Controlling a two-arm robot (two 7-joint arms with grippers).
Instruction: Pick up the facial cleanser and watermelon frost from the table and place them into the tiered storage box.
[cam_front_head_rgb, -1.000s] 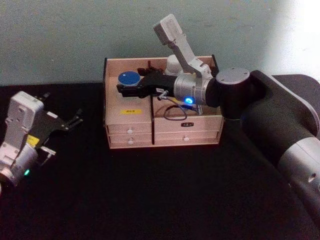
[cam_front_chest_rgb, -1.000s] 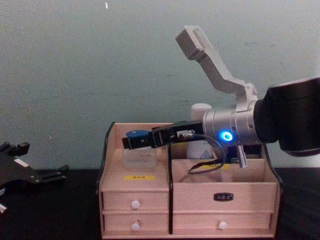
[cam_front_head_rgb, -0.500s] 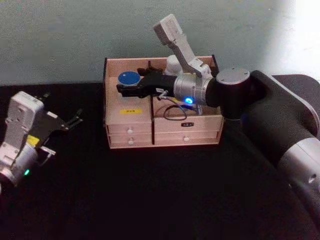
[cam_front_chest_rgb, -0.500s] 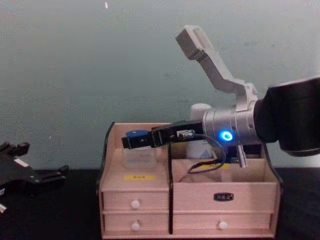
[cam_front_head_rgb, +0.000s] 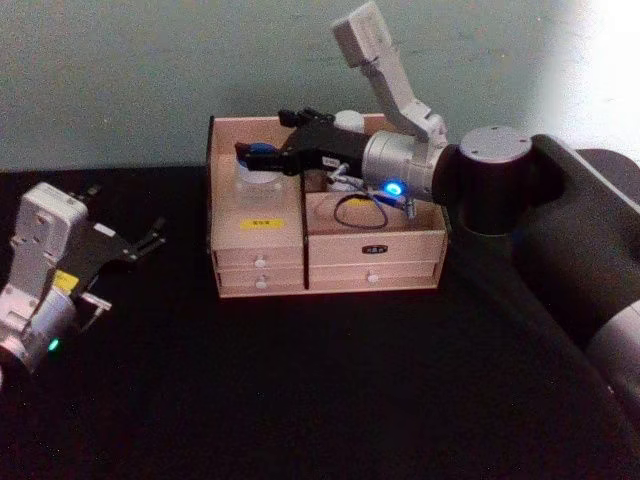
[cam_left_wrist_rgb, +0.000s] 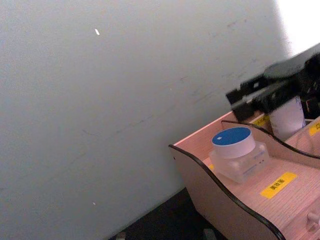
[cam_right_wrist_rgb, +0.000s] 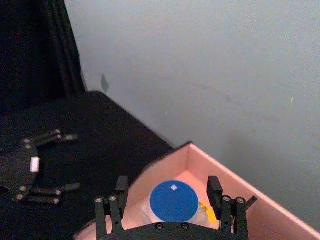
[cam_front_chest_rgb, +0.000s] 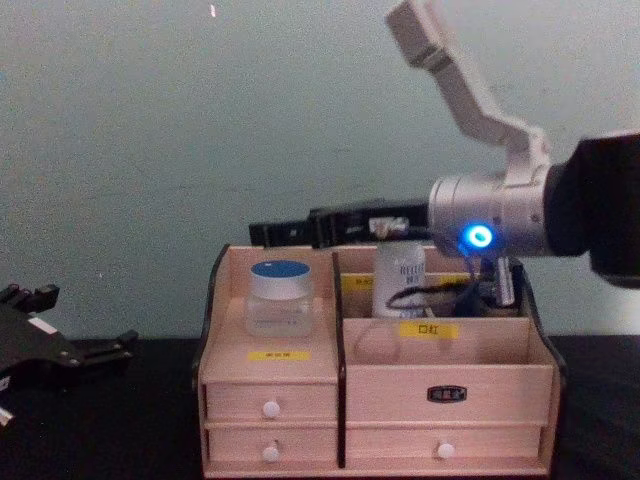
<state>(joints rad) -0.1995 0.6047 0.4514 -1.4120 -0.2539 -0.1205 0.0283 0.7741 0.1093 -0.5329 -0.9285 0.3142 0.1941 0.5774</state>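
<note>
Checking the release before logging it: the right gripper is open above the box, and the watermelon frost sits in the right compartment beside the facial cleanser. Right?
Not quite. The chest view shows the watermelon frost in the left compartment of the tiered storage box, a divider away from the facial cleanser. The right gripper is open above it, as you say.

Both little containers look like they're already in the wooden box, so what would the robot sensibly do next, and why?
Probably draw the right gripper back, away from the tiered storage box. Its fingers are open above the watermelon frost, which sits in the left compartment; the facial cleanser stands in the right one.
</note>
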